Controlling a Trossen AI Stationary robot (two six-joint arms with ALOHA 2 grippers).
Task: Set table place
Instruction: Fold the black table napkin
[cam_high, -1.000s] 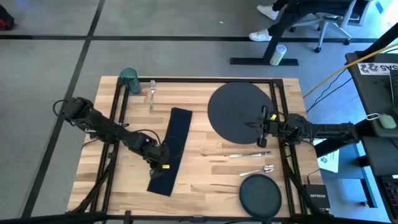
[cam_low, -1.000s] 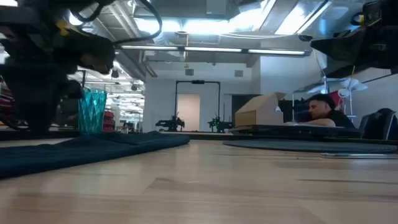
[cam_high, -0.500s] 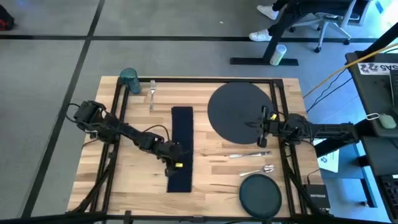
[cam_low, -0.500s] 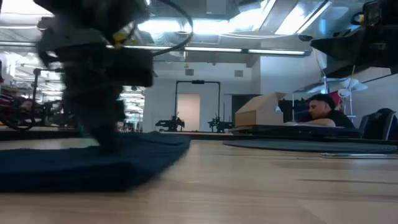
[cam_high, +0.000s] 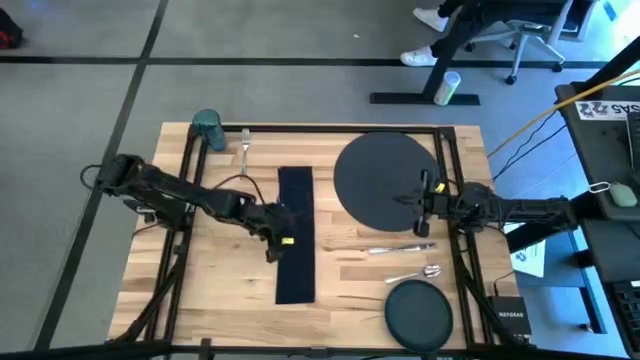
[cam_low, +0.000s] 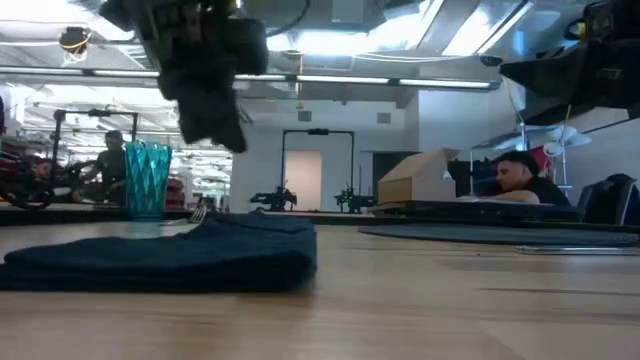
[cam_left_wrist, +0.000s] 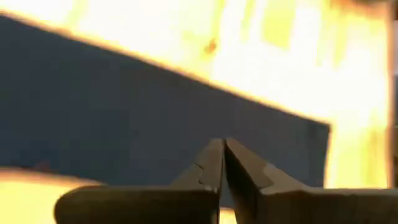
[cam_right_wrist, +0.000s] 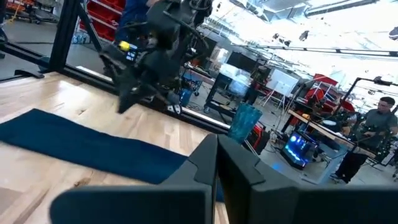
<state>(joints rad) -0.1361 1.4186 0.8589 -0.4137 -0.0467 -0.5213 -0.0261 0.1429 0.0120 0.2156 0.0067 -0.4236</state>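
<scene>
Napkin, navy, lies flat as a long strip at table centre, running 12 to 6 o'clock, just left of the charger.

Left to right, counted in the high view:
- cup, teal: 1, at 10 o'clock corner.
- fork: 1, just beside the cup.
- napkin: 1.
- charger, large, dark: 1, at 1 o'clock.
- knife: 1; spoon: 1, both at 4 o'clock.
- small plate: 1, at 5 o'clock, touching the near rail.

Left gripper hangs over the napkin's left edge, raised clear of the cloth in the low view; fingers pressed together, empty. Right gripper waits at the charger's 3 o'clock rim, fingers together, holding nothing.

Judgement: napkin placing looks done. Next move probably calls for a pick: charger or plate to be centred, then cutlery brought alongside. Thin flat pieces will need a low, careful pinch.
</scene>
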